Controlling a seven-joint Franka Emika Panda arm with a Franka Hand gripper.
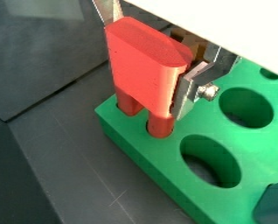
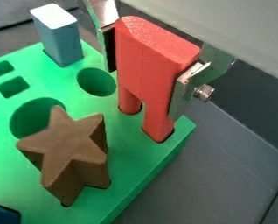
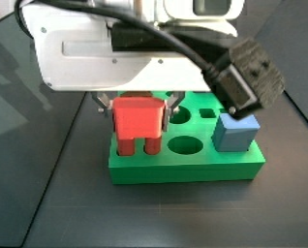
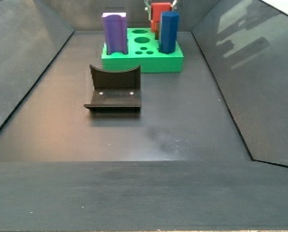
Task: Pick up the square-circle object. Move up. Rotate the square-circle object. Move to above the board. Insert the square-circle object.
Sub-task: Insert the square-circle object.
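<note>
The red square-circle object (image 1: 142, 70) stands upright between the fingers of my gripper (image 1: 149, 68), which is shut on it. One silver finger (image 1: 191, 87) presses its side; the opposite one is mostly hidden behind it. Its two stubs point down and their ends meet holes at a corner of the green board (image 1: 148, 153). In the second wrist view the same object (image 2: 151, 74) sits in the gripper (image 2: 148, 70) over the board (image 2: 24, 179). In a side view the object (image 3: 138, 124) is at the board's (image 3: 183, 167) front left, below the gripper (image 3: 141, 101).
A brown star-shaped block (image 2: 66, 149) and a light-blue cube (image 2: 58, 33) stand in the board, with open round holes (image 1: 246, 105) beside the gripper. The dark fixture (image 4: 114, 88) sits on the floor in front of the board (image 4: 144, 62). Dark walls enclose the floor.
</note>
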